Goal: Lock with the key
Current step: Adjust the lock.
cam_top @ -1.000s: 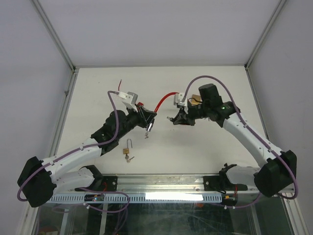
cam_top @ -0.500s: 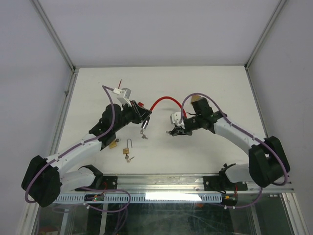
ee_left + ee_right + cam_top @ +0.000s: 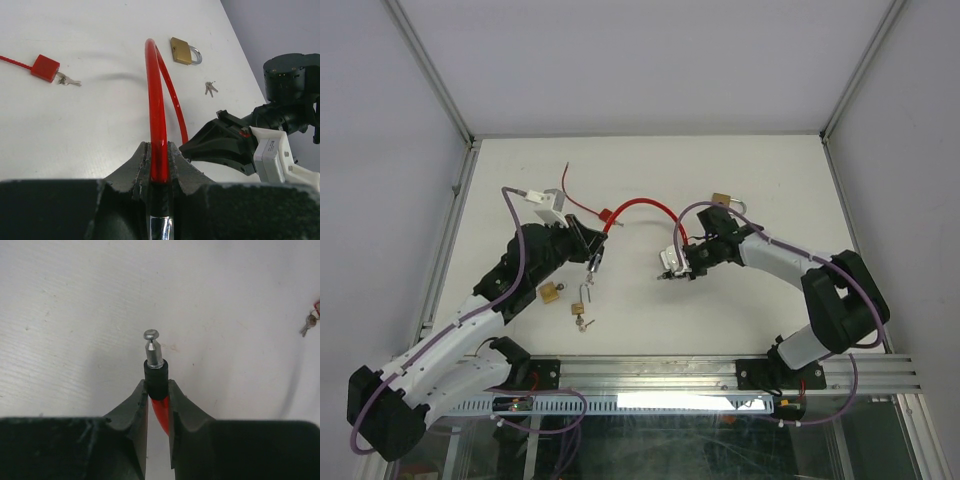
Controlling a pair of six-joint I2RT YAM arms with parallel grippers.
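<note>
A red cable lock (image 3: 640, 204) arcs between my two grippers. My left gripper (image 3: 592, 252) is shut on one end of the cable (image 3: 155, 100), just above a black collar and a chrome barrel (image 3: 160, 227); a small metal piece hangs below it (image 3: 588, 284). My right gripper (image 3: 672, 266) is shut on the other end, at the black collar (image 3: 155, 375), with the bare metal pin (image 3: 152, 346) sticking out past the fingertips over the white table. The two ends are apart. The right gripper also shows in the left wrist view (image 3: 225, 145).
A brass padlock (image 3: 722, 200) lies at the back right, with loose keys (image 3: 210, 88) near it. A small red padlock (image 3: 45, 67) with keys and a thin red wire lies at the back left. Two small brass padlocks (image 3: 549, 292) (image 3: 581, 305) lie near the front.
My left gripper has moved left with its cable end. My right gripper has moved down. The cable now arches a little lower and the back brass padlock is uncovered.
</note>
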